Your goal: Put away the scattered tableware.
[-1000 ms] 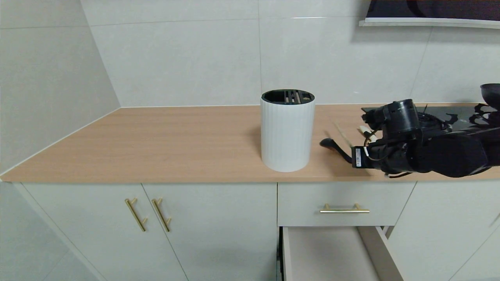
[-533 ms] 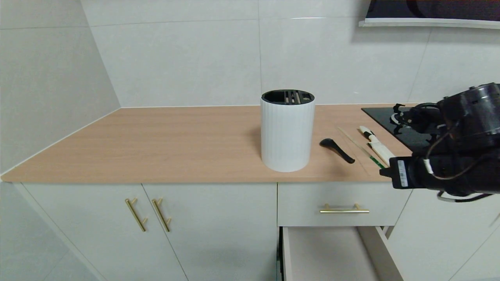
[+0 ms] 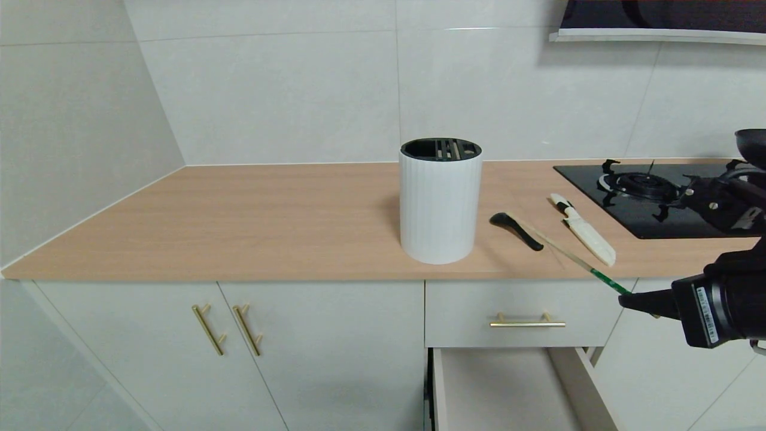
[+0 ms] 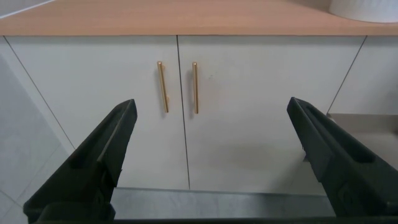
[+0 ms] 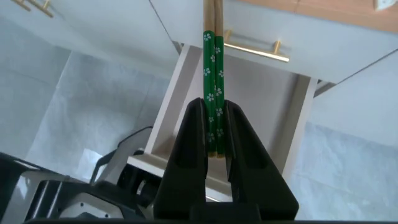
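My right gripper (image 3: 628, 297) hangs off the counter's front edge at the right, shut on a pair of chopsticks (image 3: 562, 251) with green flowered ends; their far tips slant back over the counter toward the black spoon (image 3: 516, 229). In the right wrist view the chopsticks (image 5: 212, 74) sit pinched between the fingers (image 5: 194, 134), above the open drawer (image 5: 242, 118). A white knife (image 3: 582, 229) lies on the counter right of the spoon. The white ribbed utensil holder (image 3: 440, 202) stands at mid counter. My left gripper (image 4: 214, 162) is open, low in front of the cabinet doors (image 4: 180, 99).
A black gas hob (image 3: 649, 194) takes up the counter's right end. Below the counter, a shut drawer with a gold handle (image 3: 528, 323) sits above an open drawer (image 3: 508, 389). The counter (image 3: 239, 215) left of the holder is bare wood.
My right arm has pulled back from over the spoon and knife, up and to the right past the counter edge, bringing the chopsticks along. Spoon, knife and holder stayed put.
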